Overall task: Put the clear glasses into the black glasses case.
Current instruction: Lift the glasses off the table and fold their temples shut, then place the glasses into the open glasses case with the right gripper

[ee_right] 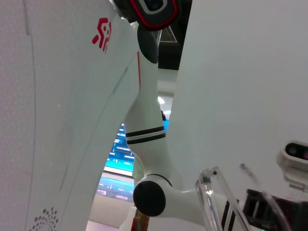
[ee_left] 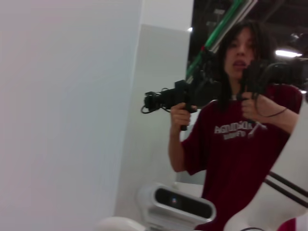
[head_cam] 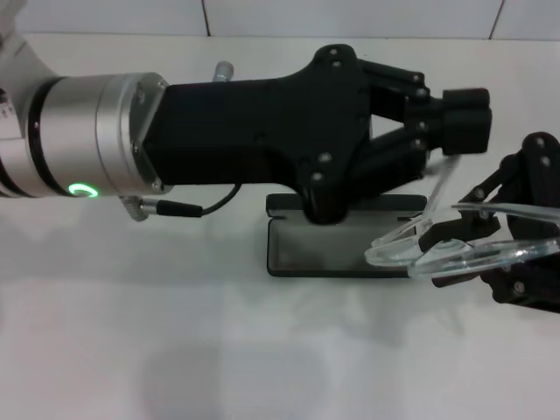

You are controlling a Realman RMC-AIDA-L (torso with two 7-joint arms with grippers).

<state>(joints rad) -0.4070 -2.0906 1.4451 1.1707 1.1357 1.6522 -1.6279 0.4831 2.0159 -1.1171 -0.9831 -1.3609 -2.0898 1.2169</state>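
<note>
The left arm is stretched way across the table (head_cam: 175, 350) in the head view, coming in from the left side, and it covers most of the middle of the shot. Its gripper (head_cam: 464, 118) ends up far over on the right, above and past the case (head_cam: 337, 249). The fingertips look pressed together with no gap between them, and one clear arm of the glasses (head_cam: 464, 249) runs up to just under them, but I honestly can't tell if the tips are pinching it or just sitting next to it.

The case lies open and flat on the table, partly under the left arm's body. You can see the grey lining of the near half, with the other half tucked behind it as a thin black strip.

The glasses are off the table, tilted, hanging at the case's right end and sticking out past it. The right gripper (head_cam: 490, 236) comes in from the right edge and its dark fingers sit above and below the glasses, so it looks clamped on them, lens side towards the camera.

In the right wrist view one clear arm of the glasses (ee_right: 216, 197) pokes up close to the lens, with white robot body parts behind it. The left wrist view just shows a person (ee_left: 231, 139) in a dark red shirt holding black camera gear, next to a white wall.
</note>
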